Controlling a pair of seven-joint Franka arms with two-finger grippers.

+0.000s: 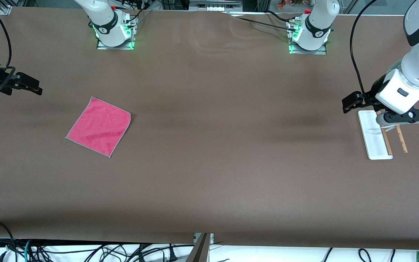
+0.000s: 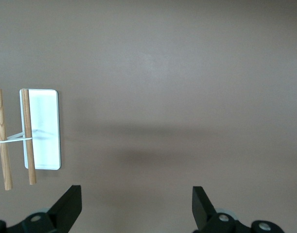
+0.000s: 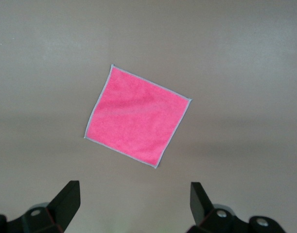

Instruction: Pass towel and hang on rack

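The pink-red towel (image 1: 99, 126) (image 3: 137, 116) lies flat on the brown table toward the right arm's end, one corner slightly curled. The rack (image 1: 376, 140) (image 2: 45, 128) stands at the left arm's end, a white base with two brown rods (image 1: 401, 140) joined by thin wire. My right gripper (image 1: 35, 86) (image 3: 134, 191) hangs open and empty above bare table beside the towel, clear of it. My left gripper (image 1: 347, 104) (image 2: 137, 194) hangs open and empty over the table just beside the rack, its wrist above the rack's end.
The two arm bases (image 1: 115, 36) (image 1: 308, 40) stand on metal plates along the table edge farthest from the front camera. Loose cables (image 1: 86, 251) lie below the table's front edge. A wide stretch of bare brown table separates towel and rack.
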